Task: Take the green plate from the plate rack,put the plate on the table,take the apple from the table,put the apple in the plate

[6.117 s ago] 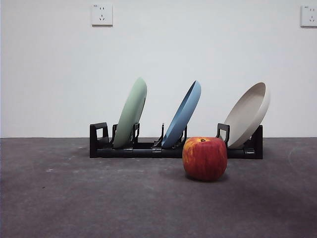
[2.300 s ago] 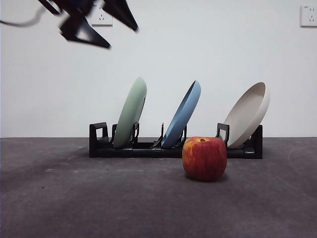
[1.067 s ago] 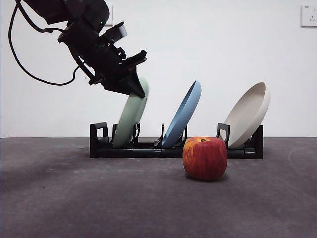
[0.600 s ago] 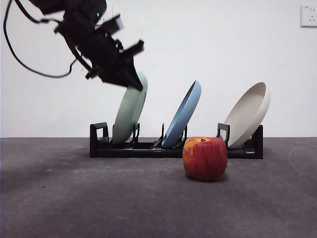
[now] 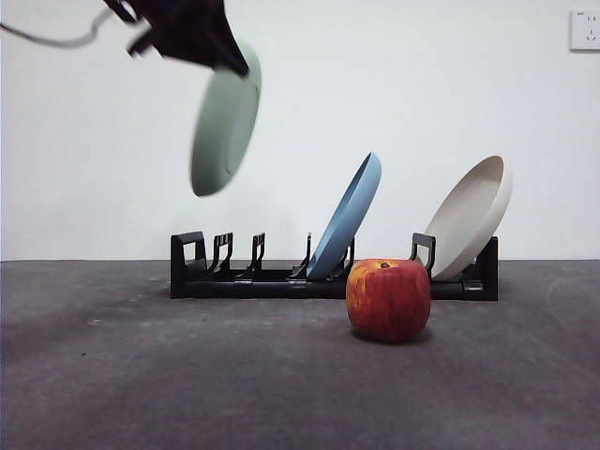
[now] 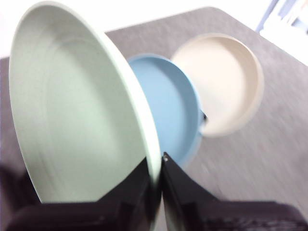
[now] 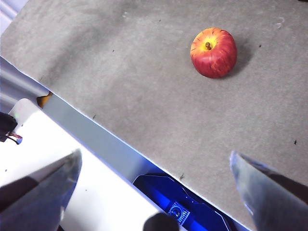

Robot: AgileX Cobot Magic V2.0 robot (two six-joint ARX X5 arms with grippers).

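White wall backed a dark grey table (image 5: 141,375). High above its left side, the left gripper (image 6: 155,175) was clamped on the rim of the green plate (image 5: 225,131), which hung on edge in the air, clear of the rack (image 5: 281,281) and above the empty slots at its left end. A blue plate (image 5: 347,217) and a cream plate (image 5: 469,217) leaned in the rack. The apple (image 5: 388,299) sat on the table just in front of the rack. The right gripper (image 7: 154,183) waited well away from the apple, its jaws wide apart. The plate looked freshly lifted out; next it needed laying flat on bare table, likely left of the apple.
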